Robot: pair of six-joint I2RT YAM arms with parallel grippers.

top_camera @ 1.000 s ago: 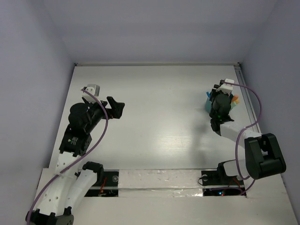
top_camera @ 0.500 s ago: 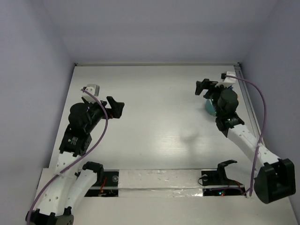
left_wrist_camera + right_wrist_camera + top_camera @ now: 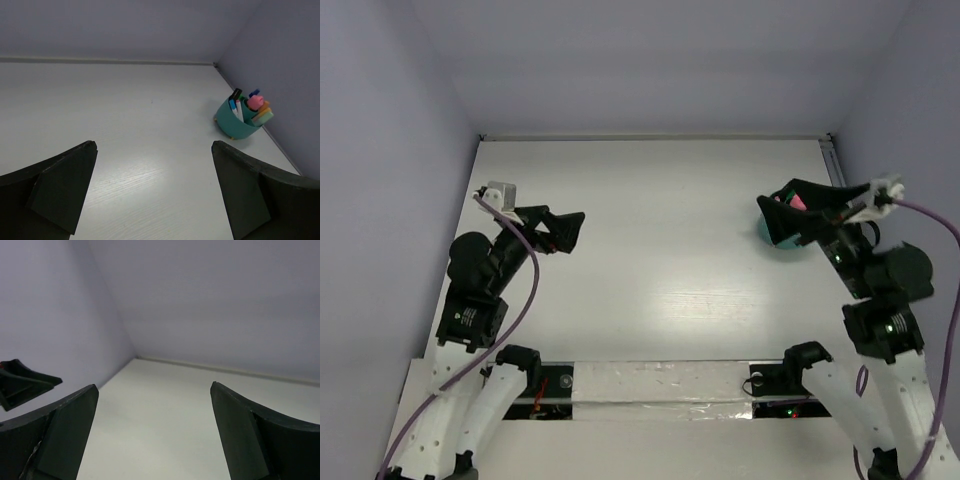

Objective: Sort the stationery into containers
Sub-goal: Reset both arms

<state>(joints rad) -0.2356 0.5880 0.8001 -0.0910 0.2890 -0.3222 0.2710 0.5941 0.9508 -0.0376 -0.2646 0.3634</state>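
**Right arm lets go and pulls clear of the holder**

The teal holder (image 3: 239, 125) stands at the far right of the table (image 3: 650, 260), close to the right wall. It is well stocked: white markers (image 3: 236, 106) stand upright in it, a pink-topped piece (image 3: 255, 101) pokes above the rim, and the orange and green erasers (image 3: 263, 115) sit at its right side.

The right gripper (image 3: 788, 212), which a second ago sat low over the holder with its jaws drawn in, is now lifted and swung back toward its own base. Its jaws are spread as wide as they go, and the right wrist view shows only bare tabletop and wall between them, so it carries nothing. That looks like a drop just completed.

Across the table, well away from the holder, the left gripper (image 3: 560, 228) hovers over the left half. It too is fully spread and empty-handed, and has barely shifted from a second ago.

No loose piece shows on the white surface in any view. By that reading the sorting is finished or very nearly so, with both arms free.
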